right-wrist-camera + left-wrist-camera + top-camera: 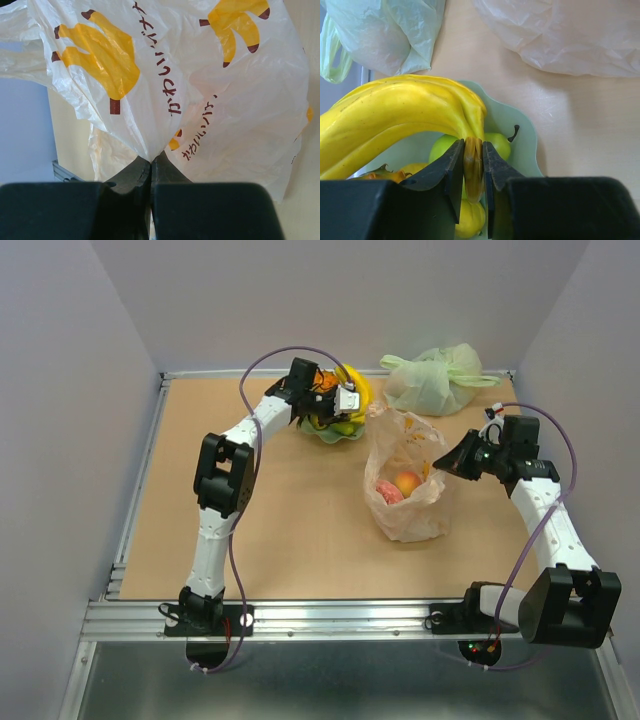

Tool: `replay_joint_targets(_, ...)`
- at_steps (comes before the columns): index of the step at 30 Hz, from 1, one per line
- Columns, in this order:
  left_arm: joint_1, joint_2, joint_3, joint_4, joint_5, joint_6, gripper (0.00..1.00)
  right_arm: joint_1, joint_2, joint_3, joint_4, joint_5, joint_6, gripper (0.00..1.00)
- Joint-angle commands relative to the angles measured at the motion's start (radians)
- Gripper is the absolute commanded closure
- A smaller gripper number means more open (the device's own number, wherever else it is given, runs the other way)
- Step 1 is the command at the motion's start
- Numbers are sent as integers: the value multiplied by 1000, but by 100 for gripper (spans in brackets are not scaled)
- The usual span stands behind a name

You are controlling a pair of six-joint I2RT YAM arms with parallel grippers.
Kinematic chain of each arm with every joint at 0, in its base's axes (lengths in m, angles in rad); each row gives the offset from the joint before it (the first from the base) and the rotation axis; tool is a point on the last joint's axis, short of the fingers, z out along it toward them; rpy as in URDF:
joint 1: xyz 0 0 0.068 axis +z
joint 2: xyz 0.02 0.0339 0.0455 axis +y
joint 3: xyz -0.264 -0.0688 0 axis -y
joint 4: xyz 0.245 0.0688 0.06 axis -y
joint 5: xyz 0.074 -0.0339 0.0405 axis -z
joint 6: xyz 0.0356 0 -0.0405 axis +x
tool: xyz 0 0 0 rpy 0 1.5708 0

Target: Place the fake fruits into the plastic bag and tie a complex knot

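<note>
Left gripper (473,152) clamps the bananas (395,112) by the stem over the bowl (522,131); right gripper (150,162) pinches the bag (210,105).

Glossy, smooth plastic bananas (395,115); thin crinkly plastic bag (210,115) (translucent, printed); matt wood-look table (290,530).

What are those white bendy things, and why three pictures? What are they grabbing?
They are two robot arms. One picture looks down on a brown table; the other two come from a camera on each wrist, so black jaws show at the bottom. The left arm pinches the stem of toy bananas above a green bowl of fruit. The right arm pinches a printed bag with a peach inside. A knotted green bag lies at the back.
</note>
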Motion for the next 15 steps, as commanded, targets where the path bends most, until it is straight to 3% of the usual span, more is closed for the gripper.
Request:
replay_joint_targets(1, -9, -27, 72, 19, 55, 23, 96, -11, 0, 57, 27, 10, -16, 100)
replay_joint_targets(3, -9, -47, 70, 31, 59, 17, 100, -11, 0, 57, 27, 10, -16, 100)
replay_joint_targets(15, 17, -206, 38, 112, 76, -134, 100, -11, -5, 77, 29, 7, -17, 100)
